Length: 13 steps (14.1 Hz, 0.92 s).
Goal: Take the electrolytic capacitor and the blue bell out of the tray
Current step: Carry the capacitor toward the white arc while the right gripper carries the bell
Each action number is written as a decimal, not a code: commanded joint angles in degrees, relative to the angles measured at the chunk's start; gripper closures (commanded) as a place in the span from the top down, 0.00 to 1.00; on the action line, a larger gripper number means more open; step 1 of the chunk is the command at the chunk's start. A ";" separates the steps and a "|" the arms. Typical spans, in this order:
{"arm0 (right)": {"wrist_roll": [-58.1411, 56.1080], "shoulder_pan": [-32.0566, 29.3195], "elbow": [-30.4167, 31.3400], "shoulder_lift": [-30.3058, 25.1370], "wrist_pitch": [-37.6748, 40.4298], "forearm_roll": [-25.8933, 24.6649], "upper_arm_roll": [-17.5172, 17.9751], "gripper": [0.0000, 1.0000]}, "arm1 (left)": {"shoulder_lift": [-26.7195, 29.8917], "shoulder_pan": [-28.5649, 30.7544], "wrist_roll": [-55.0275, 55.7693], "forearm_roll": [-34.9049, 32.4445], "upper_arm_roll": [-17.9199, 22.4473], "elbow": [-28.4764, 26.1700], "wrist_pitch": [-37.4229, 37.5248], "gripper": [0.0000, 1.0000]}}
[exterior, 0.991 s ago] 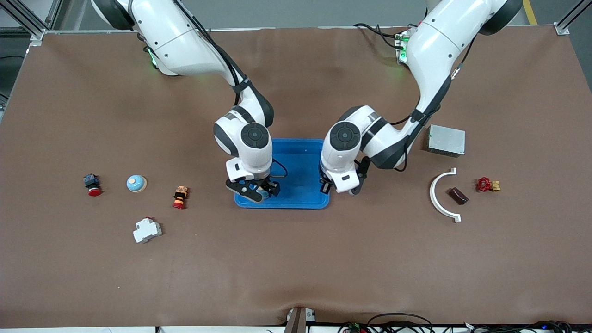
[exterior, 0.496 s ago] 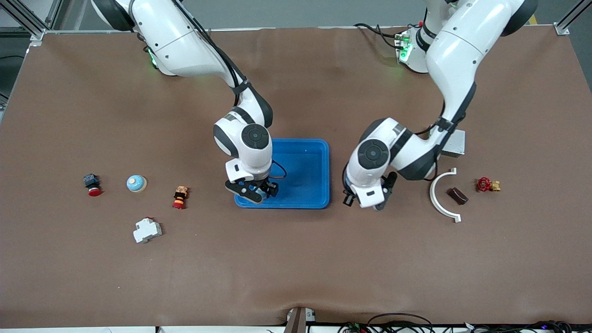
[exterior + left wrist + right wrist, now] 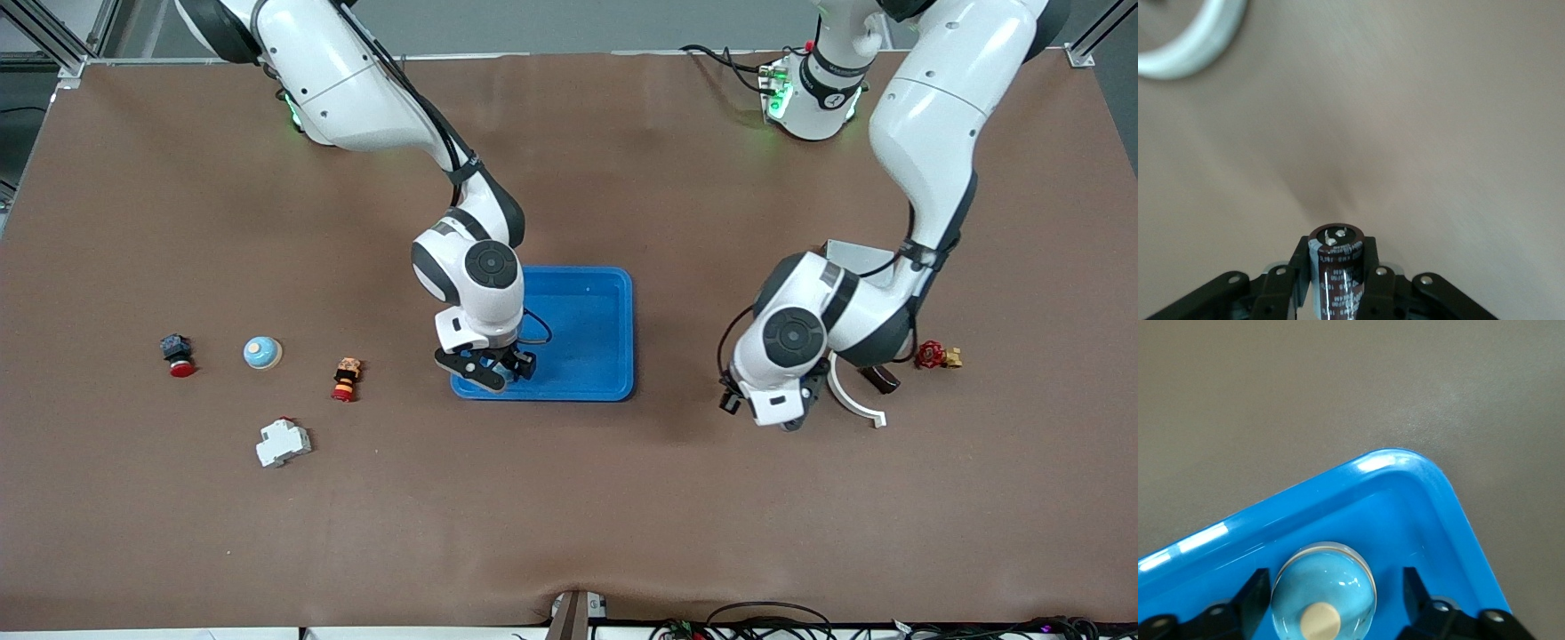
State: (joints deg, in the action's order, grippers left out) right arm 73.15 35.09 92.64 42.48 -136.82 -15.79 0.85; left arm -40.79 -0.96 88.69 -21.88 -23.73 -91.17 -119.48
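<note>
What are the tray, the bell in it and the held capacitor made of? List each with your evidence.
Blue tray: likely moulded plastic, with glossy highlights along its rounded rim.
Bell: shiny pale blue dome, possibly painted metal, with a matt cream button.
Capacitor: dark printed sleeve and dark top with two small silvery terminals, probably a metal can, clamped in the left gripper.

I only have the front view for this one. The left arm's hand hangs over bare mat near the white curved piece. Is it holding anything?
Observer: Yes. The left wrist view shows the left gripper shut on the capacitor, a dark cylinder clamped between its fingers.
Operator: And the right gripper, at the corner of the blue tray?
Observer: Its fingers are open, and the bell sits in the tray between them.
Operator: Is the bell upright?
Observer: Yes, its pale blue dome and cream button face up toward the right wrist camera.
</note>
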 commanded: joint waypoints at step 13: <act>-12.64 -6.69 -12.48 -4.50 24.29 12.18 1.96 0.00 | 3.00 16.43 -19.51 -9.85 -1.23 -5.95 4.43 0.00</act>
State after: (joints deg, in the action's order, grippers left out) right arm 66.78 31.88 81.51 41.01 -117.21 -5.88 1.40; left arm -39.61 14.56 70.15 -30.46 -24.00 -95.17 -115.06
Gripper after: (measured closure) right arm 0.374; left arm 0.661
